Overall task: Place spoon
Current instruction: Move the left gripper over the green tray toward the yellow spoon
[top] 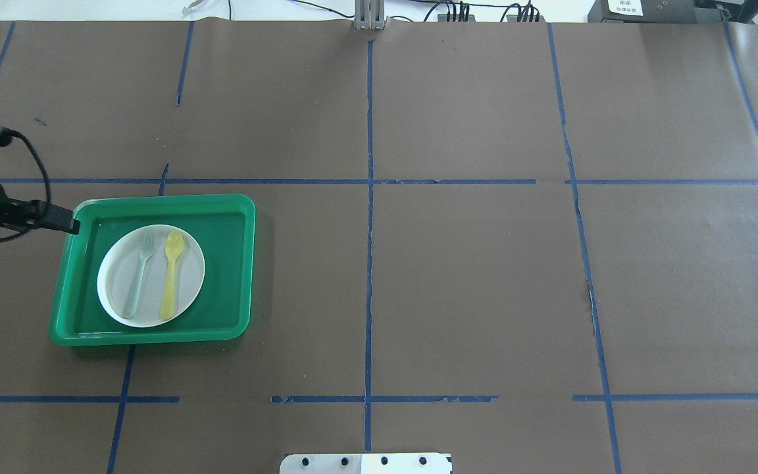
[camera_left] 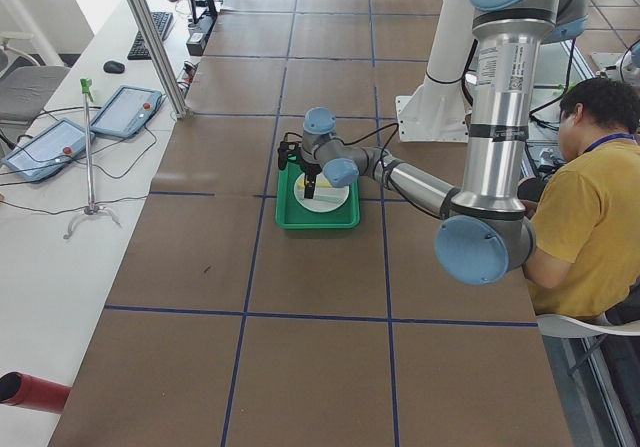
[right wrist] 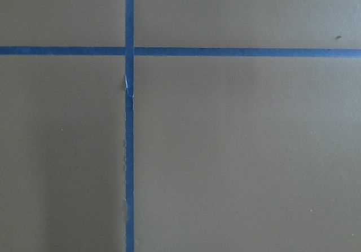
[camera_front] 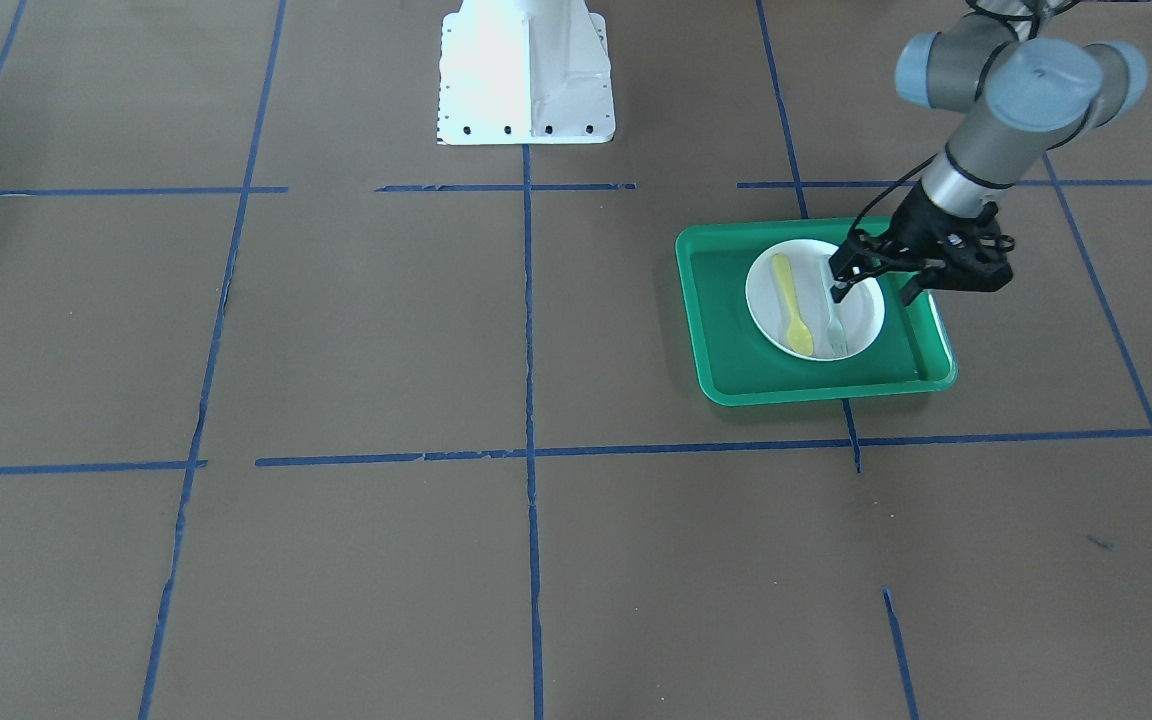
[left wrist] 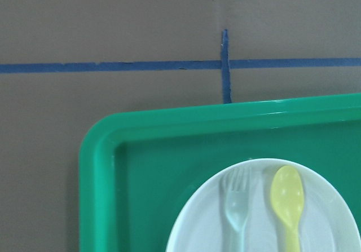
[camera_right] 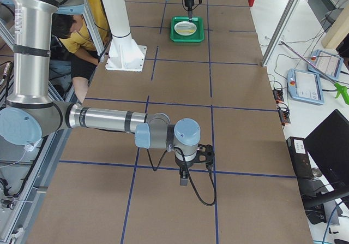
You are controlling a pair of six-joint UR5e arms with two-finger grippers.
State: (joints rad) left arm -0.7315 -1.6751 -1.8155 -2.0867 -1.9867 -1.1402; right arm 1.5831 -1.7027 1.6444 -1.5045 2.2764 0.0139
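Spoon: I see the pale-yellow spoon [top: 172, 273] lying flat on the white plate [top: 114, 280]. Its bowl points away from the robot and its handle points back toward the base.

Neighbour: a pale grey-green fork [top: 137, 283] lies just beside the spoon and parallel to it, on the robot's left of it, with its tines also at the far end. I cannot tell whether the two touch.

Plate and tray: the plate sits inside a green tray [top: 155, 199] on the robot's left part of the brown table [top: 471, 276].

Left gripper: from the front camera I read the left gripper [camera_front: 874, 288] as spread wide with nothing between its fingers [camera_front: 839, 288]. It hangs over the tray on the fork's side of the plate, clear of the spoon. Its wrist camera looks down on the tray's far corner, the fork tines and the spoon bowl.

Right gripper: the right gripper [camera_right: 184, 177] shows only in the side view, pointing down over bare table well apart from the tray. I cannot tell how its jaws stand.

Right wrist camera: I get only brown table and a crossing of blue tape lines [right wrist: 130, 150].
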